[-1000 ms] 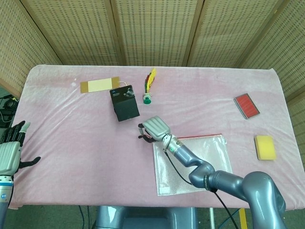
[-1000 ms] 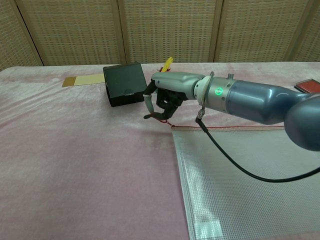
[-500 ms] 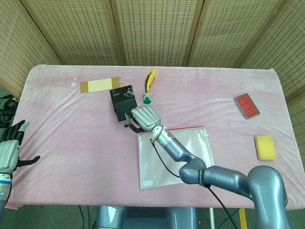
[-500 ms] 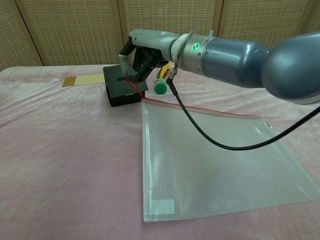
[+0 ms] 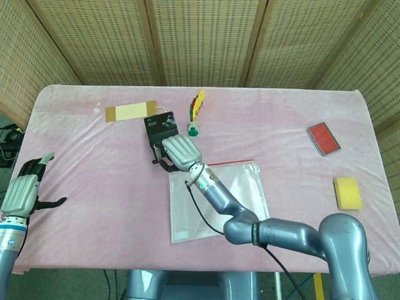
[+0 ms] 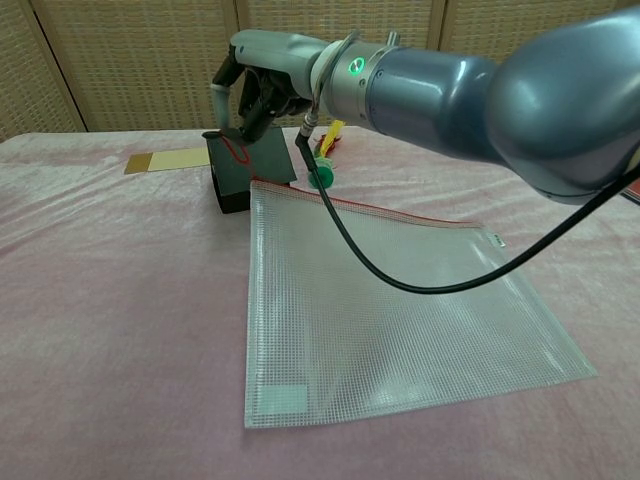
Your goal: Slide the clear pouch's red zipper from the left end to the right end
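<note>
Clear pouch (image 6: 390,300) dragged left, right robot hand (image 6: 255,90) pinching zipper

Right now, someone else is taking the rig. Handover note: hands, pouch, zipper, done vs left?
Right hand: raised over the clear pouch's top-left corner, fingers pinching a red loop, apparently the zipper pull.
Left hand: fingers spread, holds nothing, at the table's left edge, far from the pouch.
Pouch lies near the front of the table, its top-left corner lifted beside the black box, red zipper track along the far edge.
Done: pull grasped at the left end.
Left: the whole slide to the right end; nothing braces the pouch.
</note>
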Robot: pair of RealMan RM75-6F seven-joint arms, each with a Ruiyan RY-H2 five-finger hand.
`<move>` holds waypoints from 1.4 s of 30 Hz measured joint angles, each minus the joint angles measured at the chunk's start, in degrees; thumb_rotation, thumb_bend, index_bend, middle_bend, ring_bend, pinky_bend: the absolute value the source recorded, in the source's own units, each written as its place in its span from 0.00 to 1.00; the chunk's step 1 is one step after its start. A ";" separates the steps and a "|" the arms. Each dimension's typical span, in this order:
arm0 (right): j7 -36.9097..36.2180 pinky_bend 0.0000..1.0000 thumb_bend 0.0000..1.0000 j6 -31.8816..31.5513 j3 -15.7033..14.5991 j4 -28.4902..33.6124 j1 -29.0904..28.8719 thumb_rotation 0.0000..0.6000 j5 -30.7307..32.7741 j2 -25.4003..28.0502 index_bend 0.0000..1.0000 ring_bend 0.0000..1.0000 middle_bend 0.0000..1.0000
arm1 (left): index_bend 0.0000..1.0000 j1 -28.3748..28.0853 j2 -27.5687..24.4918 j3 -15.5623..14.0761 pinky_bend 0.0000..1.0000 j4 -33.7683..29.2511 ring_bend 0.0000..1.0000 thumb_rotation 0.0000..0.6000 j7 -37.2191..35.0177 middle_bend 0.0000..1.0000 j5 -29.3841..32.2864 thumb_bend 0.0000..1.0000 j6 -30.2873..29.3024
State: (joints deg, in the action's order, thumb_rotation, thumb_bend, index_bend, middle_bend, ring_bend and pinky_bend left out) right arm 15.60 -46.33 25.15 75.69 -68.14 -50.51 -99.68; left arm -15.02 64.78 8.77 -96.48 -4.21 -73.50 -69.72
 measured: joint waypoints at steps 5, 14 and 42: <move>1.98 1.00 0.69 -1.49 -0.35 0.97 -0.31 1.00 1.65 -0.11 0.73 0.96 0.99 | 0.19 -3.97 1.29 2.09 1.00 0.01 0.97 1.00 -5.07 1.00 0.41 0.00 5.28; 4.79 1.00 0.69 -3.95 -0.27 2.97 -1.22 1.00 4.07 -0.42 0.73 0.96 0.99 | 0.23 -10.14 2.56 4.77 1.00 -2.07 0.99 1.00 -14.28 1.00 9.22 0.00 21.57; 4.63 1.00 0.69 -4.40 -1.04 2.52 -2.40 1.00 4.00 -0.93 0.72 0.96 0.99 | 0.22 -21.25 12.90 9.76 1.00 3.27 0.99 1.00 -35.82 1.00 20.77 0.00 45.79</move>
State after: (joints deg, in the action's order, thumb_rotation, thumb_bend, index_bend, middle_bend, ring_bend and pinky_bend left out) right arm 20.23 -50.73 24.11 78.21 -70.54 -46.52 -100.61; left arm -36.26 77.67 18.53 -93.21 -40.03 -52.73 -23.93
